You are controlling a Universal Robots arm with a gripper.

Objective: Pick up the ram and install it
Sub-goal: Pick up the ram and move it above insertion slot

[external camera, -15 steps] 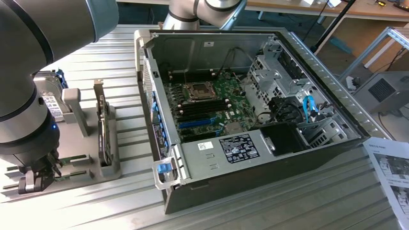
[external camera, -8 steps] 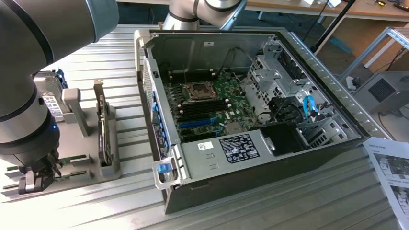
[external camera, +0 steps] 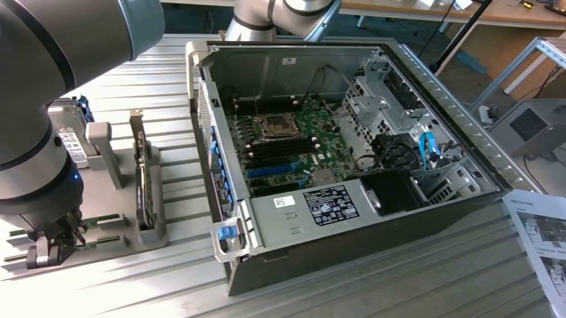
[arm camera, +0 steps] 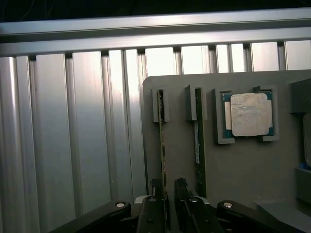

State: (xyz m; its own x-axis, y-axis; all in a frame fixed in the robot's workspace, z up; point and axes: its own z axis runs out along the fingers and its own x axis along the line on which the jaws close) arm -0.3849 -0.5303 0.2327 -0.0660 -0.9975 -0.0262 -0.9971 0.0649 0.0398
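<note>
Item: gripper (arm camera: 168,184) – one, hanging low over the grey holder plate (arm camera: 233,170); its jaws are standing apart, straddling the ram (arm camera: 162,136) with a gap showing on one side; nothing is being clamped. Sticks – two: the ram and a second stick (arm camera: 199,136), both sitting on edge in neighbouring slots of the plate. Processor (arm camera: 249,114): one, lying flat beside them. Computer case (external camera: 292,258): one, lying open, well apart; its black label (external camera: 327,200) and white label (external camera: 284,201) are showing print too small to read.

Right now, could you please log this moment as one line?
stage: pickup | gripper: open, around middle of ram | ram: on edge in gray holder | second stick: beside it
</note>
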